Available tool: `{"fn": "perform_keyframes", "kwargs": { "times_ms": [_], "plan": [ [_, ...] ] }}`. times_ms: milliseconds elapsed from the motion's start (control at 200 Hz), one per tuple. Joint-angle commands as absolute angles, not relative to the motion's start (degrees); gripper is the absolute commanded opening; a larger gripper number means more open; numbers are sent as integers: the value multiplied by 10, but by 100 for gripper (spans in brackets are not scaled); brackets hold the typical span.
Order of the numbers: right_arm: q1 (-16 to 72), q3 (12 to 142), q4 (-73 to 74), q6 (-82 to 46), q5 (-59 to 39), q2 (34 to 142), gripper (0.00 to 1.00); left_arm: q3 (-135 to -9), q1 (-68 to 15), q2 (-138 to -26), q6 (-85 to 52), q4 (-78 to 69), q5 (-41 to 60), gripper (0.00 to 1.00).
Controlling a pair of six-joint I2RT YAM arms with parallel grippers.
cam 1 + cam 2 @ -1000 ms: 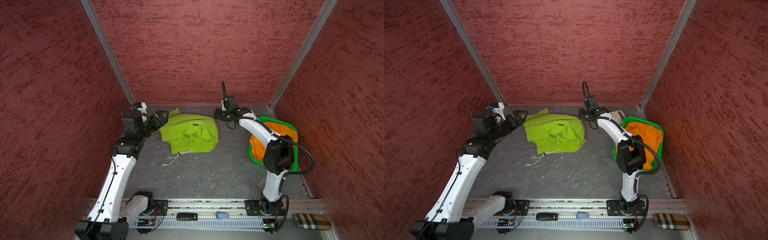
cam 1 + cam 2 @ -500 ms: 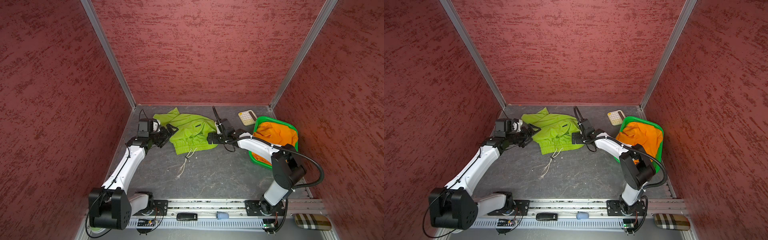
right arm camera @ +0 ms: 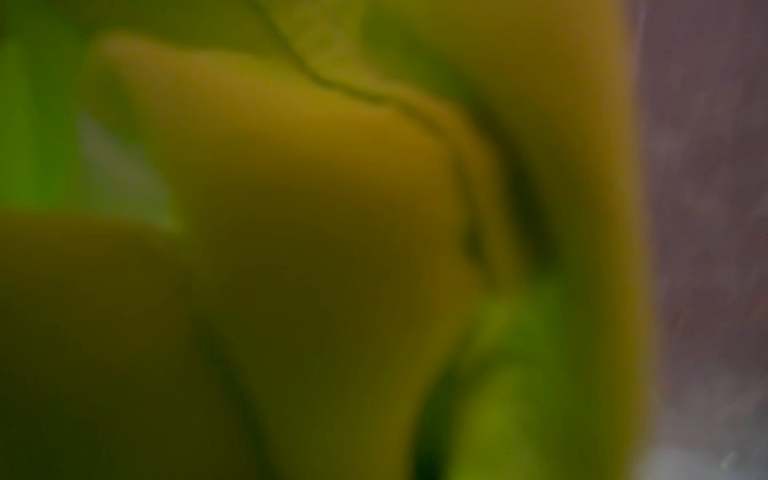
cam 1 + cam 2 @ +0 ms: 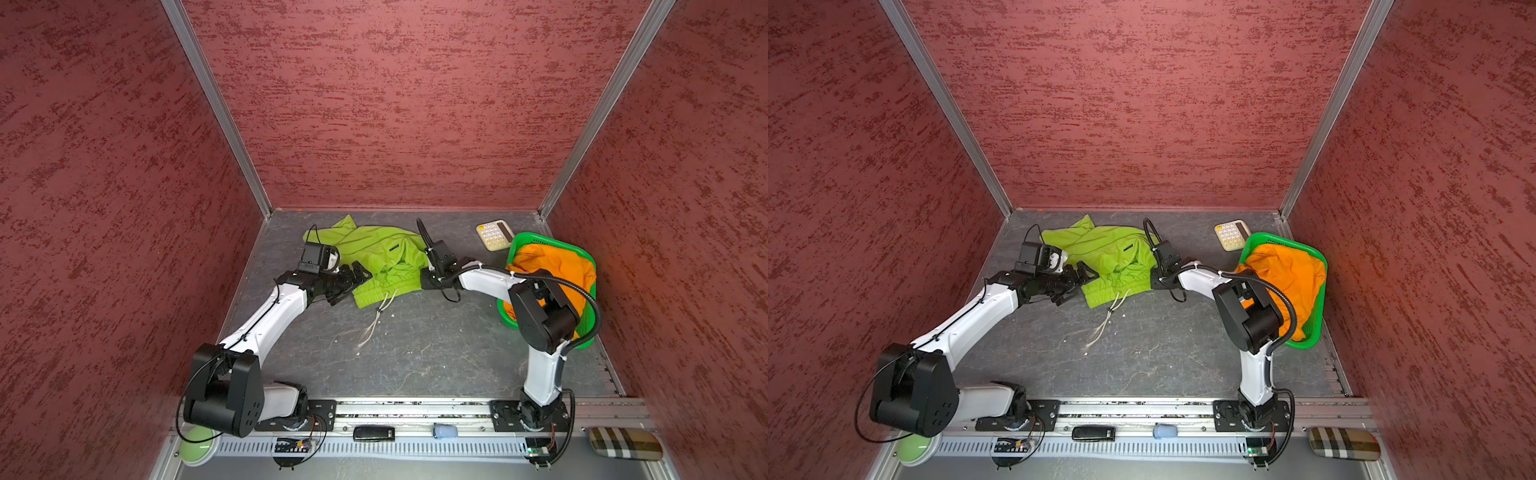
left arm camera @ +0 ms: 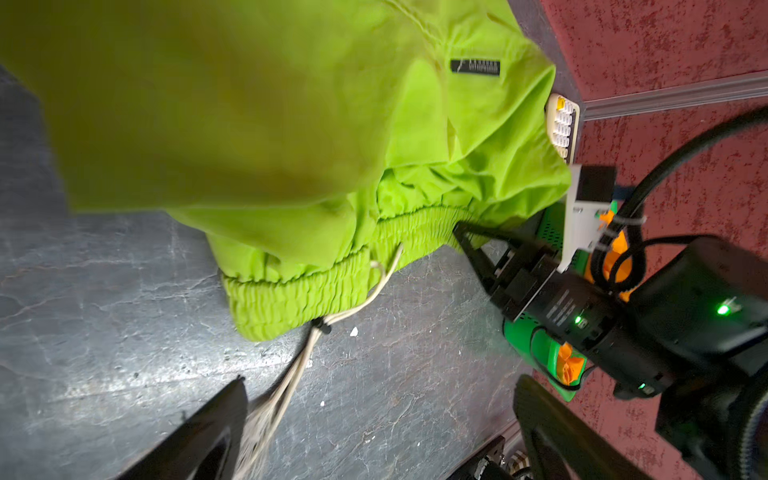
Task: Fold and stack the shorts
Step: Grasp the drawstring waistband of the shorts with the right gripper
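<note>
Top views, from the front edge back: a plaid case [image 4: 625,444] lies at the right end of the rail [image 4: 415,409], and beyond it is the grey table [image 4: 436,345]. A white drawstring [image 4: 376,322] trails forward from the waistband of the lime green shorts [image 4: 382,257], which lie crumpled toward the back of the table. The left gripper [image 4: 358,276] hovers well above the table just beside the waistband's left end, jaws wide apart. In the left wrist view, table and cord show between them. The right gripper [image 4: 424,279] is at the waistband's right end, jaws together on the elastic edge – its own camera shows only blurred green cloth. Farther back on the right, the orange shorts [image 4: 557,266] fill a green basket [image 4: 540,239], with a calculator [image 4: 493,235] just beside its far rim.
</note>
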State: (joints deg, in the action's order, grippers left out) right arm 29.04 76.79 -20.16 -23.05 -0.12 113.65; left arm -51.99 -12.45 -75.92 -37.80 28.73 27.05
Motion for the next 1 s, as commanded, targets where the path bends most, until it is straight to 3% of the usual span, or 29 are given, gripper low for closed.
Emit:
{"fn": "perform_keyframes", "kwargs": {
  "times_ms": [0,170,245,346,476,741,857,997],
  "plan": [
    [241,863,-225,-204,26,1170,0,-526,-132,-770,-369,291,263,99],
    [189,1049,-317,-185,31,1243,0,-536,-145,-772,-371,293,265,99],
    [189,1094,-339,-180,22,1246,34,-540,-149,-771,-372,294,265,99],
    [199,1051,-314,-198,-9,1198,68,-538,-150,-774,-377,287,266,99],
    [227,915,-252,-236,-20,1103,98,-534,-150,-787,-385,267,272,99],
    [309,666,-73,-372,-95,1025,99,-549,-150,-822,-386,250,282,99],
    [317,639,-16,-409,-116,1053,97,-551,-152,-819,-388,248,286,99],
    [318,642,41,-432,-122,1093,88,-540,-152,-801,-385,256,284,99]
  ]
}}
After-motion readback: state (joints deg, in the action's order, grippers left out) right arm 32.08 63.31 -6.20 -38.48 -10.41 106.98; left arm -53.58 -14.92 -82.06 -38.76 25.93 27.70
